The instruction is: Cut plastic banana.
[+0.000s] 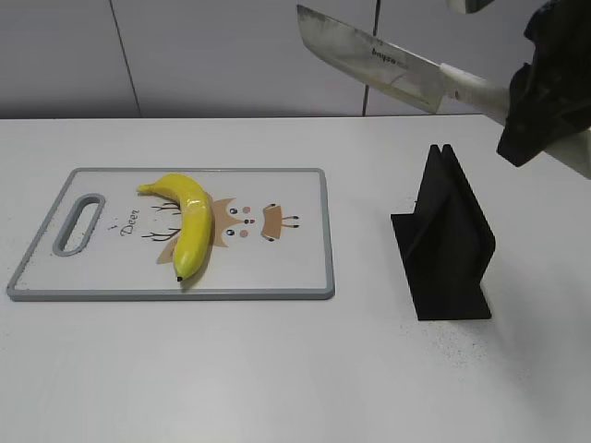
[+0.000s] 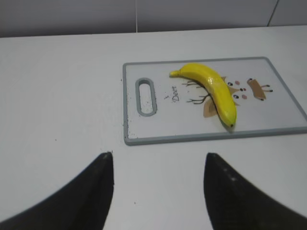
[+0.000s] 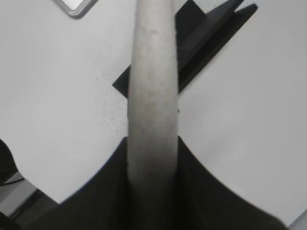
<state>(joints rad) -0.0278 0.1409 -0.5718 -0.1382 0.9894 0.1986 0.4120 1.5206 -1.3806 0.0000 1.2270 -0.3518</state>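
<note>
The plastic banana lies whole on a white cutting board, near its middle; it also shows in the left wrist view. My right gripper is shut on the white handle of a knife, held high in the air at the upper right, blade pointing left, well away from the banana. My left gripper is open and empty over the bare table, short of the board's near edge. It is not seen in the exterior view.
A black knife stand sits on the table right of the board, below the knife; it shows in the right wrist view. The white table lies around it. A grey wall stands behind.
</note>
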